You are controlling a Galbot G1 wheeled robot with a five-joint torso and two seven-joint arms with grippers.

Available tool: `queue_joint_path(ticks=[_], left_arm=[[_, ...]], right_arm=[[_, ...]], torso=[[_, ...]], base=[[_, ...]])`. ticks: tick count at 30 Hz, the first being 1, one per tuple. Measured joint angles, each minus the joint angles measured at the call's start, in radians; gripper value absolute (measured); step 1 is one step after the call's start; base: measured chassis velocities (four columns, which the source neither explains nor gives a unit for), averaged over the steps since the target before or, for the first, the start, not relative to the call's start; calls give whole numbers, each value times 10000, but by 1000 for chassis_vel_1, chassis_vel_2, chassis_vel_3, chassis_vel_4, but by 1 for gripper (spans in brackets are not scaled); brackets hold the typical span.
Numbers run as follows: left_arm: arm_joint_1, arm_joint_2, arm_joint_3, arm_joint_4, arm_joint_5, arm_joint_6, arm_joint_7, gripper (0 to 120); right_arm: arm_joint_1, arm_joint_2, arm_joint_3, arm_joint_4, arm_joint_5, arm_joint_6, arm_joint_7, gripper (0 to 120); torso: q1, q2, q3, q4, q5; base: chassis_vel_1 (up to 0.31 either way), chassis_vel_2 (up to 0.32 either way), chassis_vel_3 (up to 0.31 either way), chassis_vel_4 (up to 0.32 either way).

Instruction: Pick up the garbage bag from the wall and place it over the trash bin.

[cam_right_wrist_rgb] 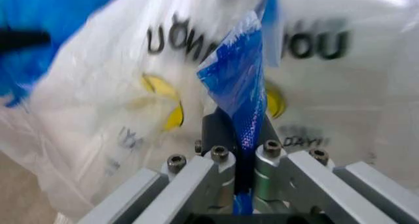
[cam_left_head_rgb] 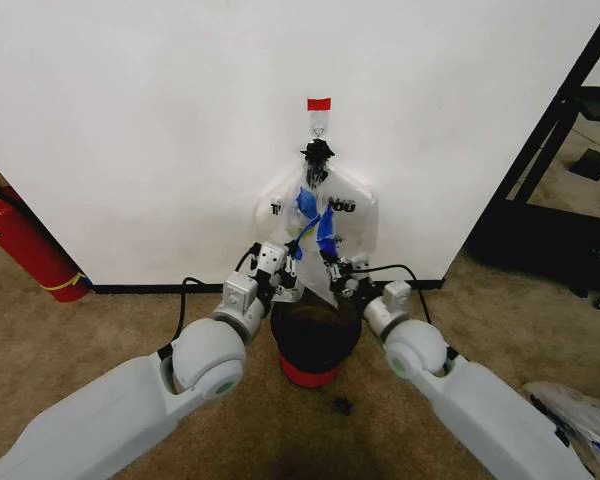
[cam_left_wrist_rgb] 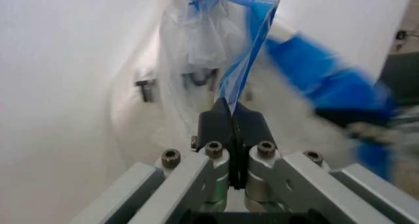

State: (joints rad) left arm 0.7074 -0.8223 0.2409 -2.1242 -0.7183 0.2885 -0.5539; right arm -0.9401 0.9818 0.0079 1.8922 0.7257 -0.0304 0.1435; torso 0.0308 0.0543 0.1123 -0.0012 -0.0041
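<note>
Garbage bag (cam_left_head_rgb: 325,215) is hung long-axis vertical from wall (cam_left_head_rgb: 130,120) hook, its blue strips clenched by left tool (cam_left_head_rgb: 277,262) and right tool (cam_left_head_rgb: 338,268), trash bin (cam_left_head_rgb: 313,342) directly at 6 o'clock.

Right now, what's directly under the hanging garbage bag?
Under the garbage bag, the trash bin stands on carpet at the wall. Both grippers, left and right, cover the bag's lower edge.

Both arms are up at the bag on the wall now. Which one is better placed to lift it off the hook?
Neither clearly. The left gripper and right gripper are each shut on a blue strip of the garbage bag, level either side above the trash bin. Probably lift with both.
</note>
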Motion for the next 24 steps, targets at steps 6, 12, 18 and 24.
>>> queue_joint_path(ticks=[6, 12, 18, 24], left_arm=[[731, -95, -723, -230, -87, -115, -91, 0], [1777, -157, -1499, -821, -173, -116, -147, 0], [2957, -114, -1986, -1671, -83, -144, -111, 0], [3586, -162, -2119, -2100, 116, -155, -94, 0]], right_arm=[[-1259, -23, 1636, 995, 1012, 368, -287, 0], [-2793, 34, 3252, 1942, 1497, 505, -570, 0], [-4429, 276, 4257, 2853, 1178, 680, -814, 0], [-5452, 485, 4856, 3275, 910, 880, -1004, 0]], torso=[[0, 0, -1, 1, 0], [-1, 1, -2, 1, 0], [-1, 3, -2, 4, 0], [-1, 3, -2, 2, 0]], base=[[0, 0, 0, 0], [0, 0, 0, 0], [0, 0, 0, 0], [0, 0, 0, 0]])
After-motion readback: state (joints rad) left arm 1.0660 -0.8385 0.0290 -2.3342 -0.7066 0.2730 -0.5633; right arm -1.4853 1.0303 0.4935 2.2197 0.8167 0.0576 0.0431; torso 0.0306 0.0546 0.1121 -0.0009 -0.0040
